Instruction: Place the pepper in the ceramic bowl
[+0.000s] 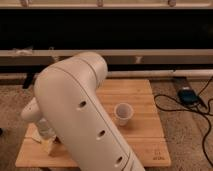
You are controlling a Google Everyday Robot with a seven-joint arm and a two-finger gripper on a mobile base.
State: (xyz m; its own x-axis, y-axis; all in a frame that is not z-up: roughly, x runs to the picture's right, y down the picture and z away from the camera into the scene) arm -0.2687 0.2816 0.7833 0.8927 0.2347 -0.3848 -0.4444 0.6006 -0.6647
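My big white arm (80,110) fills the left and middle of the camera view and covers much of the wooden board (142,97). My gripper (48,139) is low at the board's front left corner, at the end of the wrist, mostly behind the arm. The pepper and the orange-terracotta ceramic bowl do not show; the arm may hide them.
A small white cup (123,113) stands upright right of the board's middle. A pale beige block (48,148) lies by the gripper at the front left. A blue device (187,95) and black cables (202,112) lie on the carpet to the right. A dark wall with rails runs behind.
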